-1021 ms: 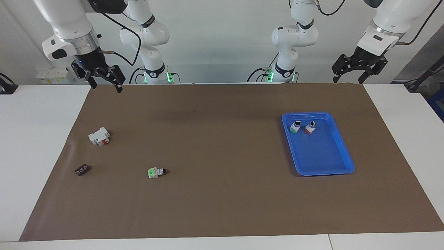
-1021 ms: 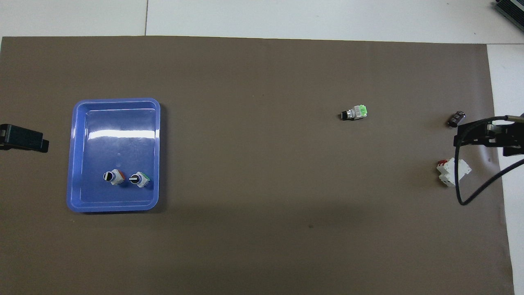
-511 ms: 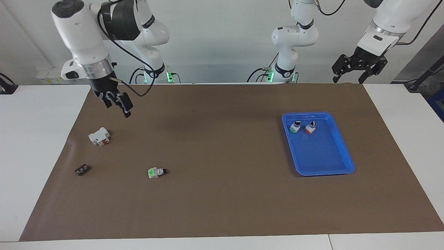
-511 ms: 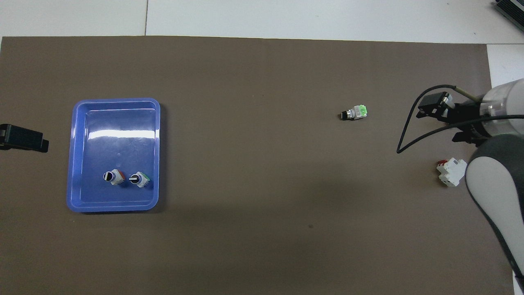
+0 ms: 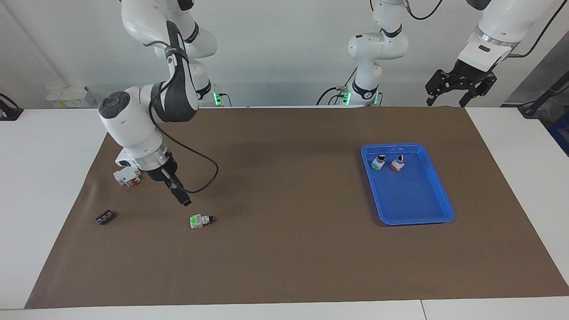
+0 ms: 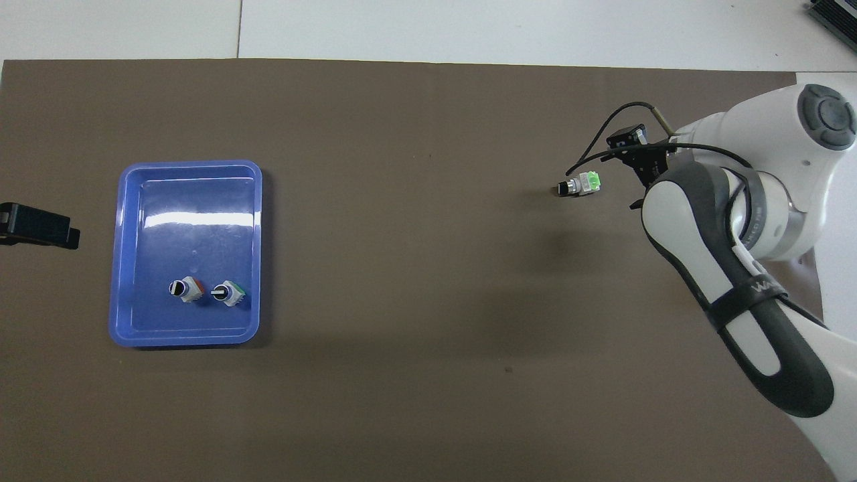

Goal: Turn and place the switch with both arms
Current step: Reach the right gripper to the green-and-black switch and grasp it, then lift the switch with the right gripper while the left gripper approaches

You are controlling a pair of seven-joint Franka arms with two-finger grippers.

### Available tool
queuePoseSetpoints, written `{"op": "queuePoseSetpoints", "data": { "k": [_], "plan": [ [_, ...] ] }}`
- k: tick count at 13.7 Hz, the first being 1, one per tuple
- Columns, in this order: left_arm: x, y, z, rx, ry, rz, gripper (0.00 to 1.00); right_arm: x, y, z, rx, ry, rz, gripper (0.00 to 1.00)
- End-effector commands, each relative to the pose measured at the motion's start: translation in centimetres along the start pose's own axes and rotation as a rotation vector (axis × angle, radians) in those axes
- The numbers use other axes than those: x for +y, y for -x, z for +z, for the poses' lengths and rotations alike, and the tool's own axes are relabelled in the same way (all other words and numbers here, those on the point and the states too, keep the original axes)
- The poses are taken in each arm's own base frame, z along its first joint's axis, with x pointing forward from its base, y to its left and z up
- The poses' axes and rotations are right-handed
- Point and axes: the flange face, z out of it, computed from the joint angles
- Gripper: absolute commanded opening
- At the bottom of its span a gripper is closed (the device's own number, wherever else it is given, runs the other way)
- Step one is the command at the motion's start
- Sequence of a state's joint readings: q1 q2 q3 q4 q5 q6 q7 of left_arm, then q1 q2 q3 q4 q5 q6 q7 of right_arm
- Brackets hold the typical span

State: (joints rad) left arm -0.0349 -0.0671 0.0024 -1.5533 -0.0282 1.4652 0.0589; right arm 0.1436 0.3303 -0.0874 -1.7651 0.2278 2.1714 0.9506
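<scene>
The switch [image 5: 202, 220], with a white-grey body, a black knob and a bright green block, lies on its side on the brown mat; it also shows in the overhead view [image 6: 581, 185]. My right gripper [image 5: 184, 200] hangs tilted above the mat beside the switch's green end, toward the right arm's end of the table, and does not touch it. In the overhead view the right gripper [image 6: 626, 136] shows beside the switch. My left gripper [image 5: 455, 89] waits open and empty, raised over the mat's edge at the left arm's end [image 6: 37, 227].
A blue tray [image 5: 413, 220] toward the left arm's end holds a green-based switch [image 5: 378, 163] and a red-based switch [image 5: 398, 163]. A white boxy part with red [image 5: 126, 176] and a small dark part [image 5: 105, 217] lie near the right arm.
My right arm has swung down from over the mat's edge at its end of the table to above the mat beside the switch. The left arm and the switch have not moved.
</scene>
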Motion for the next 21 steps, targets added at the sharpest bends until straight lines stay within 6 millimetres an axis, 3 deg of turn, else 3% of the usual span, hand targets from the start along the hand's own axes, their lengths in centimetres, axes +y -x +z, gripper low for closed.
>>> {"op": "queuePoseSetpoints", "data": {
  "k": [1, 2, 4, 9, 13, 14, 15, 16, 19, 21],
  "plan": [
    [-0.1, 0.8, 0.0, 0.002, -0.008, 0.000, 1.00, -0.6, -0.9, 3.7, -0.033, 0.024, 0.073, 1.00],
    [-0.1, 0.8, 0.0, 0.002, -0.008, 0.000, 1.00, -0.8, -1.1, 5.3, -0.038, 0.035, 0.086, 1.00],
    [-0.1, 0.8, 0.0, 0.002, -0.008, 0.000, 1.00, -2.5, -1.8, 5.5, -0.029, 0.003, 0.095, 1.00],
    [-0.1, 0.8, 0.0, 0.000, -0.008, 0.000, 1.00, -2.6, -2.6, 9.4, -0.053, -0.030, 0.149, 1.00],
    [0.2, 0.8, 0.0, 0.000, -0.008, 0.009, 1.00, -2.6, -2.3, 10.0, -0.059, -0.039, 0.151, 1.00],
    [0.6, 0.8, -0.1, 0.003, -0.008, 0.012, 1.00, -2.4, -2.3, 10.4, -0.062, -0.035, 0.146, 0.96],
    [0.9, 0.8, 0.0, 0.000, -0.008, 0.017, 1.00, -1.8, -2.6, 10.7, -0.066, -0.028, 0.117, 0.55],
    [1.0, 0.7, 0.0, 0.001, -0.008, 0.017, 1.00, -1.9, -2.0, 11.1, -0.068, -0.029, 0.097, 0.01],
    [1.5, 1.0, 0.5, -0.009, -0.009, 0.021, 1.00, -1.5, -1.2, 12.0, -0.080, -0.018, 0.031, 0.00],
    [4.3, 1.3, 1.6, 0.016, -0.015, 0.089, 1.00, -2.6, -0.5, 10.5, -0.099, -0.029, 0.025, 0.00]
  ]
}}
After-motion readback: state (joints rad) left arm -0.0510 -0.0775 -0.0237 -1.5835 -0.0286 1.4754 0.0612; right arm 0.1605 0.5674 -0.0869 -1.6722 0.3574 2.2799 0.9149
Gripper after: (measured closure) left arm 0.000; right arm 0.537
